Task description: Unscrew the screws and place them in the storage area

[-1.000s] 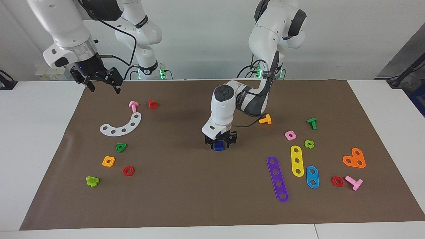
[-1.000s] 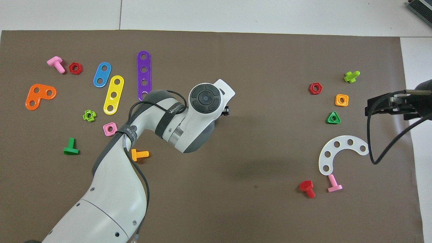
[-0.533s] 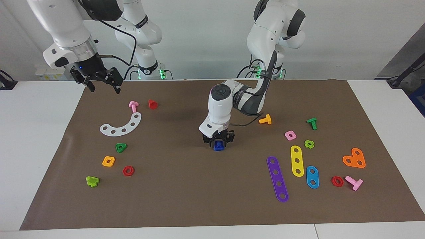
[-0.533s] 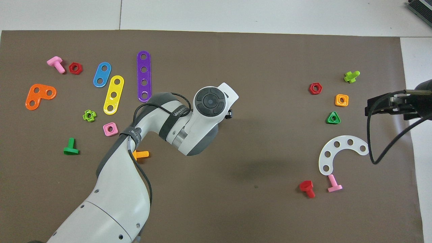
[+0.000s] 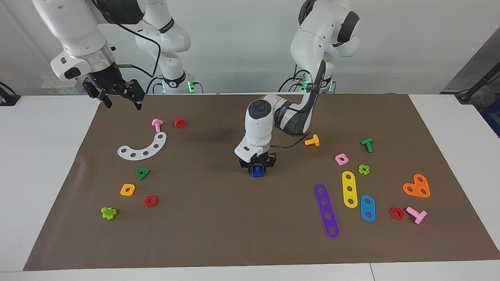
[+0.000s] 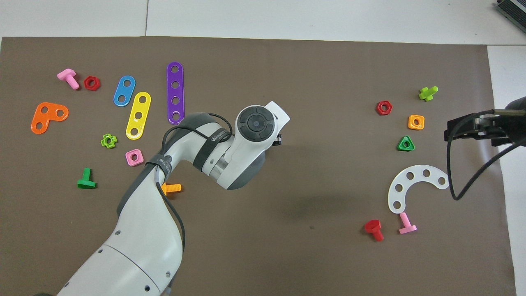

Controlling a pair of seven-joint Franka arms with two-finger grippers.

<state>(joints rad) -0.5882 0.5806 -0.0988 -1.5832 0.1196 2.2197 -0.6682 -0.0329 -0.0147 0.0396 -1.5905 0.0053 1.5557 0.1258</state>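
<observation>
My left gripper (image 5: pixel 258 168) is down at the middle of the brown paper sheet (image 5: pixel 218 226). Its fingers stand close on either side of a small dark-blue screw piece (image 5: pixel 257 172) that rests on the paper; its lower part is hidden. In the overhead view the left wrist (image 6: pixel 254 123) covers both. My right gripper (image 5: pixel 123 103) is open and empty, waiting in the air over the paper's edge at the right arm's end; it also shows in the overhead view (image 6: pixel 472 131).
Toward the right arm's end lie a white curved strip (image 5: pixel 144 147), pink screw (image 5: pixel 157 125), red screw (image 5: pixel 179 122), green triangular nut (image 5: pixel 142 173) and orange nut (image 5: pixel 127 189). Toward the left arm's end lie an orange screw (image 5: pixel 312 140), purple strip (image 5: pixel 326 210) and yellow strip (image 5: pixel 349 189).
The left wrist has turned a little above the blue piece and shifted slightly toward the right arm's end. The blue piece stays where it was. The right arm has not moved.
</observation>
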